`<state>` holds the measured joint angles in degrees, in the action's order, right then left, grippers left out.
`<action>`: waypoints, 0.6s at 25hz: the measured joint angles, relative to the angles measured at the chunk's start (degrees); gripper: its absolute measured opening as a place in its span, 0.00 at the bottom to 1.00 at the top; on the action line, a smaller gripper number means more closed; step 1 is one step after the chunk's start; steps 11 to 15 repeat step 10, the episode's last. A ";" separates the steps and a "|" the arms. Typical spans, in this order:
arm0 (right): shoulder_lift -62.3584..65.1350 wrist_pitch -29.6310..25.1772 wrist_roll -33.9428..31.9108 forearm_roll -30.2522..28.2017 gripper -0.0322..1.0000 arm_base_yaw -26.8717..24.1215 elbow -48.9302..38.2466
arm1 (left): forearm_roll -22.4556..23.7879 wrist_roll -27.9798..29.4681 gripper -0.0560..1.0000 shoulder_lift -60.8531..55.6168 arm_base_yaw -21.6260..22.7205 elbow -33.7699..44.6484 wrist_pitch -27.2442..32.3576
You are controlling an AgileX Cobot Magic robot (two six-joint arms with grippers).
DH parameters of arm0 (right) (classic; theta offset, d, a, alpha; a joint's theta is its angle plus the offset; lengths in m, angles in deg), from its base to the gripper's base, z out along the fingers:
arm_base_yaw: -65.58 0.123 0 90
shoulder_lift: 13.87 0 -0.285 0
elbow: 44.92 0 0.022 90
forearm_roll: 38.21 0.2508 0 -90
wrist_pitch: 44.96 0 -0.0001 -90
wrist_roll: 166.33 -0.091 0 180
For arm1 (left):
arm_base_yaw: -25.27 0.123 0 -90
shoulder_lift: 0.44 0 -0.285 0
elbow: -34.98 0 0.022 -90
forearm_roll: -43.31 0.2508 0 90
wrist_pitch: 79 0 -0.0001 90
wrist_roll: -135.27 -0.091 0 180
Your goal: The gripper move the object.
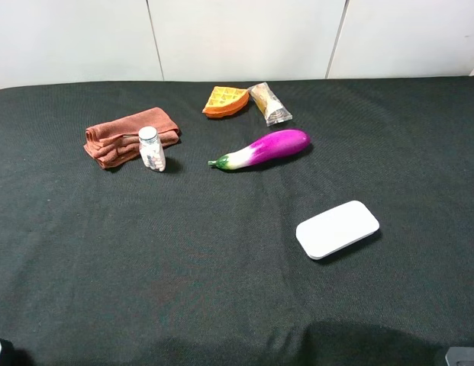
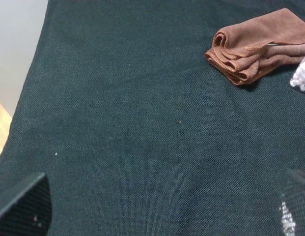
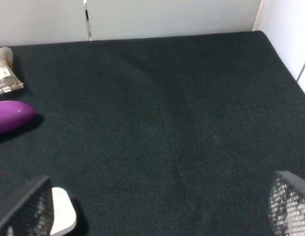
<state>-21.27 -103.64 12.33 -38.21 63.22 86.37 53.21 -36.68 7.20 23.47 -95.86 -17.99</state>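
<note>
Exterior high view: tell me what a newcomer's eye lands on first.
The bright purple eggplant lying near the middle of the dark cloth-covered table, with the white rounded case in front of it to the right. Behind the eggplant, the clear-wrapped snack packet lies against the orange waffle wedge; a brown towel sits left.

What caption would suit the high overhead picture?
Snack packet beside a waffle wedge, eggplant, white case, towel and bottle on dark cloth.

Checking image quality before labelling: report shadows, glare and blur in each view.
Exterior high: sharp, even light; eggplant and case cast soft shadows, packet glints. Left wrist: fingertips blurred. Right wrist: fingertips blurred, eggplant soft-edged.
</note>
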 joint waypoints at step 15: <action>0.00 0.00 0.00 0.00 0.67 0.00 0.00 | 0.03 0.00 0.96 0.00 0.00 0.00 0.00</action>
